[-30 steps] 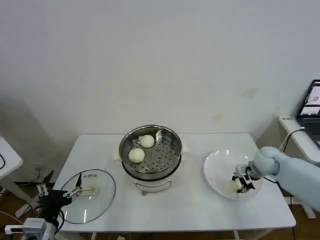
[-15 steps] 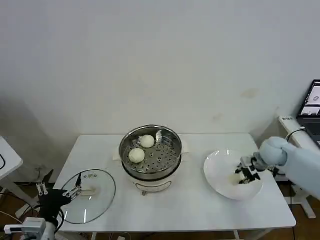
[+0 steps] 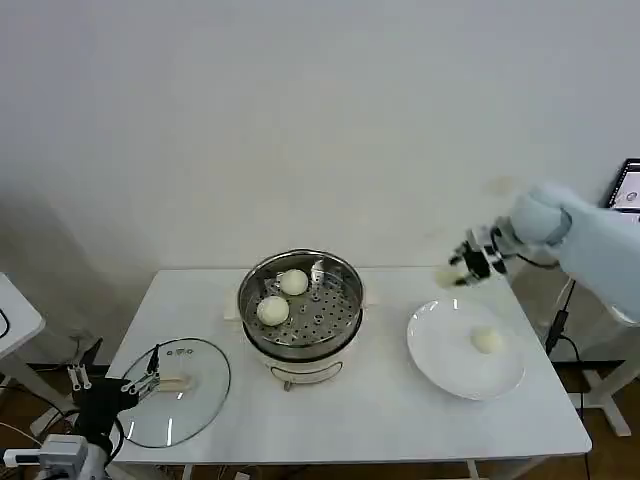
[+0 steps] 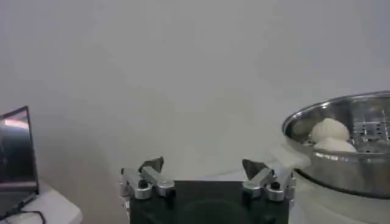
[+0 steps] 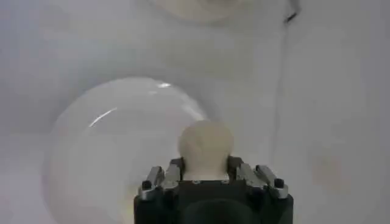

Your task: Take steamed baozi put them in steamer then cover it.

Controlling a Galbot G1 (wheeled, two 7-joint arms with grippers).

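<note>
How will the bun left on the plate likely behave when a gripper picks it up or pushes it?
The bun looks round and smooth, so a push would probably slide it across the glossy plate. It looks soft, so a squeeze may dent it. It is small, so probably light.

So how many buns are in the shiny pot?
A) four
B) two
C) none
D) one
B: two buns sit on the holed tray inside the pot; another lies on the plate, and the right gripper holds one up.
</note>
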